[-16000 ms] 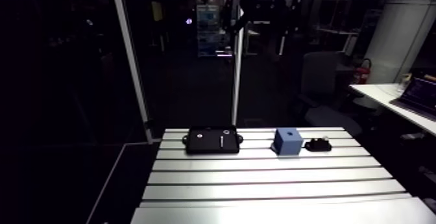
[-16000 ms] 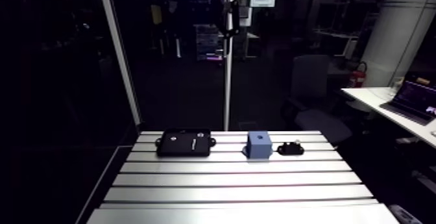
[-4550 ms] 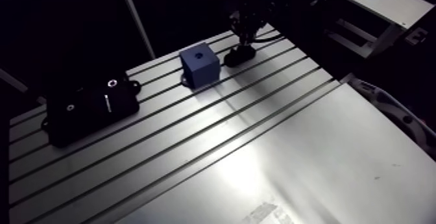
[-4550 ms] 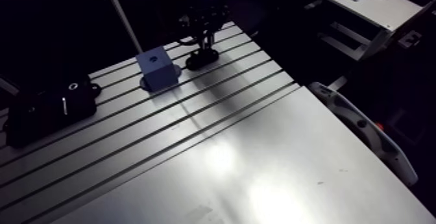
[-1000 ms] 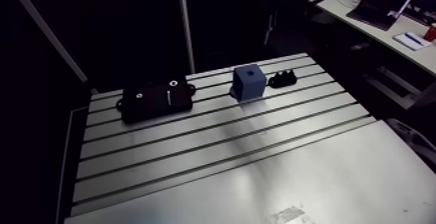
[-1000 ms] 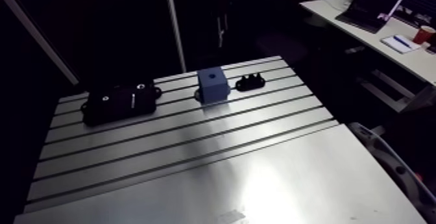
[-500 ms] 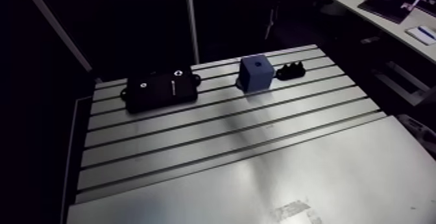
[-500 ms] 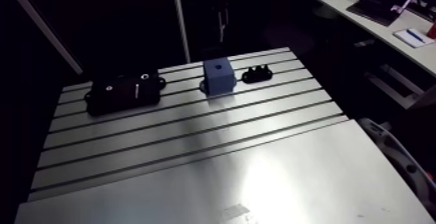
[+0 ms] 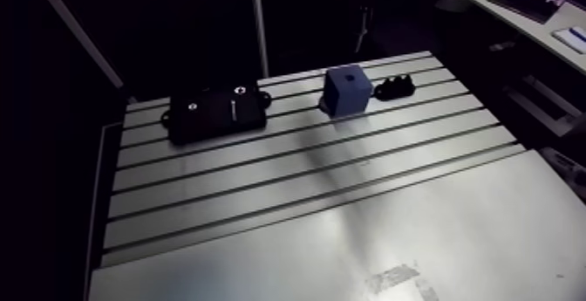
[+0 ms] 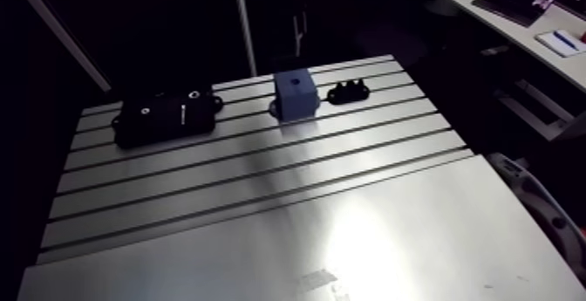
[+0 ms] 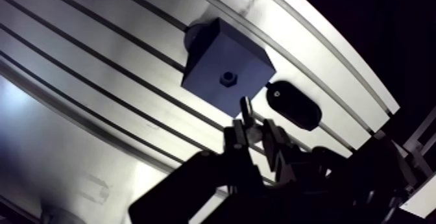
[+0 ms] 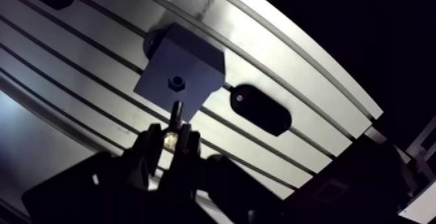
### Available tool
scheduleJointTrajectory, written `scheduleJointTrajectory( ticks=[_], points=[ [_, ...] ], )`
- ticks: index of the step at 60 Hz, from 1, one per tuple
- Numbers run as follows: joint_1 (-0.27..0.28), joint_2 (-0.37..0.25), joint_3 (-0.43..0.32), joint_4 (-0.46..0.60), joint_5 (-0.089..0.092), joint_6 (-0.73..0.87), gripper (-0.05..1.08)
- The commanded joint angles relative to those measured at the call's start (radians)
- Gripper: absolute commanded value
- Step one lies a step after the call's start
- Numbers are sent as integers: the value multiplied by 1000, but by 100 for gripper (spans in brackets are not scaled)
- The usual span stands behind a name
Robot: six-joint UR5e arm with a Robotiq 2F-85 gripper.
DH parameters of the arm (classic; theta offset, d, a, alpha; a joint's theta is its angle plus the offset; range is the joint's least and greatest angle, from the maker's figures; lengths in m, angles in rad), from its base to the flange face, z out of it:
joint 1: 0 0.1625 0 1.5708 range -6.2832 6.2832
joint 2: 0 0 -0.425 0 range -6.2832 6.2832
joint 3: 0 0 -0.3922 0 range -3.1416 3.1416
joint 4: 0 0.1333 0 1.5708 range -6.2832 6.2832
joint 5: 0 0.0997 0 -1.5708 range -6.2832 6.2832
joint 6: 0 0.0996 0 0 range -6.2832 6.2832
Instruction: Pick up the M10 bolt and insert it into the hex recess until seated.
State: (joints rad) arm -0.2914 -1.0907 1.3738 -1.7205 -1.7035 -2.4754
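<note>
In the wrist view my gripper (image 11: pixel 253 132) is shut on the M10 bolt (image 11: pixel 247 110), whose dark shank sticks out ahead of the fingertips. The bolt hangs above the table, just short of the blue cube (image 11: pixel 224 67). Its tip points toward the small hex recess (image 11: pixel 228 78) in the cube's top face and is still apart from it. The arm view shows the same blue cube (image 9: pixel 348 89) at the table's far side. The gripper itself does not show there.
A black bolt holder (image 9: pixel 397 86) lies just right of the cube, seen beside the gripper as a dark oval (image 11: pixel 293 104). A black box (image 9: pixel 216 112) sits on the far left. The slotted table (image 9: pixel 288 191) spreads toward the near edge.
Earlier the gripper stood over the black holder; now it is out of the arm view. That view has shifted with the arm. Cube, holder and box stay put.
</note>
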Motion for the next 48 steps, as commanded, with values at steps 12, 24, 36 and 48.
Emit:
scheduleJointTrajectory(
  ticks=[12, 24, 36, 48],
  points=[
    [9, 13, 18, -1, -2, 2, 77],
    [9, 13, 38, -25, -2, 1, 77],
    [9, 18, 44, -29, -2, 0, 77],
    [9, 23, 47, -33, -2, 0, 77]
  ],
)
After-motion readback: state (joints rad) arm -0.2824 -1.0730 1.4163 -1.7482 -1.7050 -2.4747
